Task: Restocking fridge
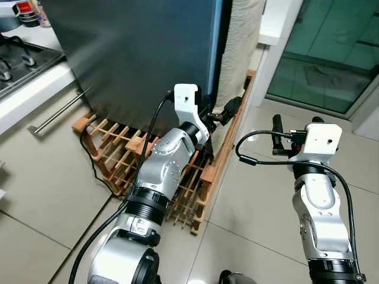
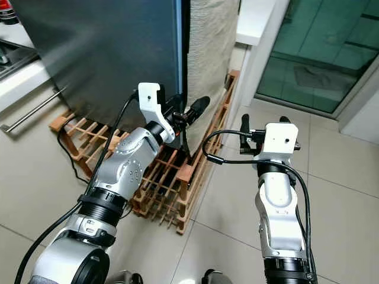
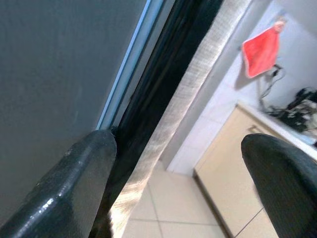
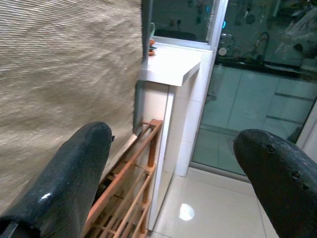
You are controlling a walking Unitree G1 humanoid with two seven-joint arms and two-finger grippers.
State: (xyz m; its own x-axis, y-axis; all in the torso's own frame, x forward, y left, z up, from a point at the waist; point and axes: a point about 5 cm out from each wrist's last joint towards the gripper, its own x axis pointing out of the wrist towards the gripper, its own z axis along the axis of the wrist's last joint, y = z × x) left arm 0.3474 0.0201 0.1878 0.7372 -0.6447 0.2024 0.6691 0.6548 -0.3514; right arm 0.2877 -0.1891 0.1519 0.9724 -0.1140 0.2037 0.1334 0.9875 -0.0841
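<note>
One large fridge point(image 1: 142, 53) stands ahead of me, its dark grey door shut, with a blue strip down the door's right edge and a brushed beige side panel point(image 2: 210, 47) to the right of that. Under and around its base lies a wooden slatted rack point(image 1: 118, 157) on the pale tiled floor point(image 1: 260, 207), with a black cable point(image 1: 98, 171) trailing across the rack's left part. To the left a white worktop point(image 1: 35, 89) runs along, carrying a gas hob point(image 1: 21, 59) at the far left and a long metal handle point(image 1: 59, 109) on its front. To the right, beyond a white pillar, a green-tinted glass door point(image 2: 320, 47) closes off the far side. My left hand point(image 3: 181, 173) is raised at the fridge door's right edge, fingers spread apart, one fingertip point(image 3: 89, 163) touching the seam where the door meets the body, the other out over the floor. My right hand point(image 2: 260, 133) is held up over the tiles, well to the right of the fridge, its fingers open and holding nothing, pointing ahead toward the white pillar and the glass door. Small jars point(image 1: 26, 12) sit at the far left corner beyond the hob.
</note>
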